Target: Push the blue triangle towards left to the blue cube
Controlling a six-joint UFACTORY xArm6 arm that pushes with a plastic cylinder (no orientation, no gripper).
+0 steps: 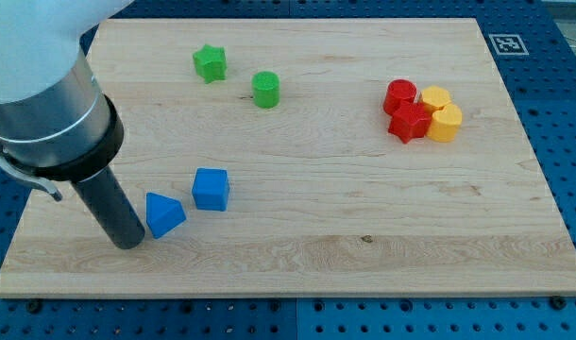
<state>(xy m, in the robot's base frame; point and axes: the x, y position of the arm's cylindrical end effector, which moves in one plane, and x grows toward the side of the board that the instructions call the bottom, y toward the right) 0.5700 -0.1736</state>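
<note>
My tip (pixel 127 242) rested against view's-left side of blue triangle (pixel 163 213); no jaws fitted, plain rod only. Triangle lay just beside blue cube (pixel 211 188), toward view's left and bottom.

Blue blocks (pixel 211 188): two. Green blocks (pixel 210 63): two. Red blocks (pixel 399 96): two. Yellow blocks (pixel 436 98): two.

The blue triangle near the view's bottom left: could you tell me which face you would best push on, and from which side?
No grip is possible, only a push. My tip stands at the blue triangle's left face, with the blue cube up and right of it. That left face, slightly low, seems the best contact.
</note>
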